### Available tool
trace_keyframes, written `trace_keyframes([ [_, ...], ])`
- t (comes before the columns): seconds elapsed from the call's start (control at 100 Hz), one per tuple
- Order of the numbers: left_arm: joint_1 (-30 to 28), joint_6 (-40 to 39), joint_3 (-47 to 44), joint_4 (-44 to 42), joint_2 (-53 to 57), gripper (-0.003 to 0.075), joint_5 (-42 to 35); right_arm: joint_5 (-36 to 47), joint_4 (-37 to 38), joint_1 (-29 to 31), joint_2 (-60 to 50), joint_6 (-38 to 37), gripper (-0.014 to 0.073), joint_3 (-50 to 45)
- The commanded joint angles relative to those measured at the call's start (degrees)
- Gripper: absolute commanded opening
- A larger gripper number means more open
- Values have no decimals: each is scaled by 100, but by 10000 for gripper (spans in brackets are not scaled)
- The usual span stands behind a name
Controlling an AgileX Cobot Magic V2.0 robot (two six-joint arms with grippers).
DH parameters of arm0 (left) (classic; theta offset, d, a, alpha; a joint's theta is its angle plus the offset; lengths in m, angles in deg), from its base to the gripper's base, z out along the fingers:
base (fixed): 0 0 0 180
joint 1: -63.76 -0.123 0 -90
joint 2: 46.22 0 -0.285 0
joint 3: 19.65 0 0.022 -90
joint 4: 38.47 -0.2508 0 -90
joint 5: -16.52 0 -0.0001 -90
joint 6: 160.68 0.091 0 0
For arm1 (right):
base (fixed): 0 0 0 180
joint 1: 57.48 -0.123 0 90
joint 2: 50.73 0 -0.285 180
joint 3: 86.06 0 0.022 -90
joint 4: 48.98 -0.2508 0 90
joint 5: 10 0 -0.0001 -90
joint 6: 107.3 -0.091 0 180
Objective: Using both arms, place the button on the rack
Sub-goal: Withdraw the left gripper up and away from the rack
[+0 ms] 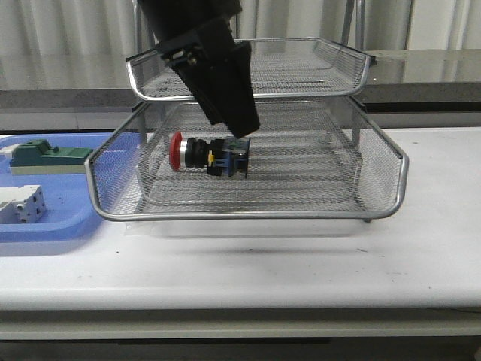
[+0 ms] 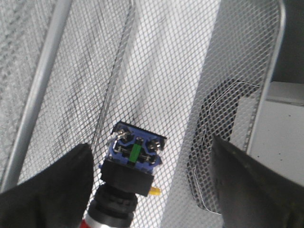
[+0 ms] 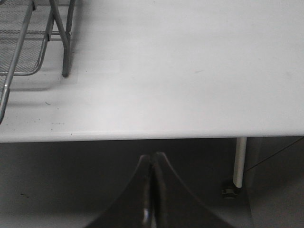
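The button (image 1: pixel 210 156) lies on its side on the mesh floor of the rack's (image 1: pixel 398 162) lower tray, red cap to the left and blue rear block to the right. My left gripper (image 1: pixel 242 129) reaches down into that tray just above the button's rear block. In the left wrist view it (image 2: pixel 149 145) is open, with the fingers (image 2: pixel 57 185) wide apart on either side of the button (image 2: pixel 130 161) and not touching it. My right gripper (image 3: pixel 153 159) is shut and empty. It does not show in the front view.
The rack's top tray (image 1: pixel 353 53) sits close behind the left arm. A flat blue tray (image 1: pixel 45 222) at the left holds a green block (image 1: pixel 46 156) and a white-grey terminal block (image 1: pixel 21 204). A rack leg (image 3: pixel 66 47) shows in the right wrist view.
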Motion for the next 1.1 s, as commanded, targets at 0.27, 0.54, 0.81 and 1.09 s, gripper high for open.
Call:
trace_keyframes([
  [0.27, -83, -547, 312, -548, 914, 494, 292, 336, 144, -5, 23, 6, -68, 187],
  [0.54, -908, -884, 157, -573, 1507, 494, 282, 336, 144, -5, 23, 6, -68, 187],
  [0.81, -2141, -1046, -874, -535, 2473, 493, -331, 336, 144, -5, 23, 6, -68, 187],
  [1.09, -3016, -1046, -2661, -76, 3941, 493, -1711, 336, 144, -5, 23, 6, -68, 187],
])
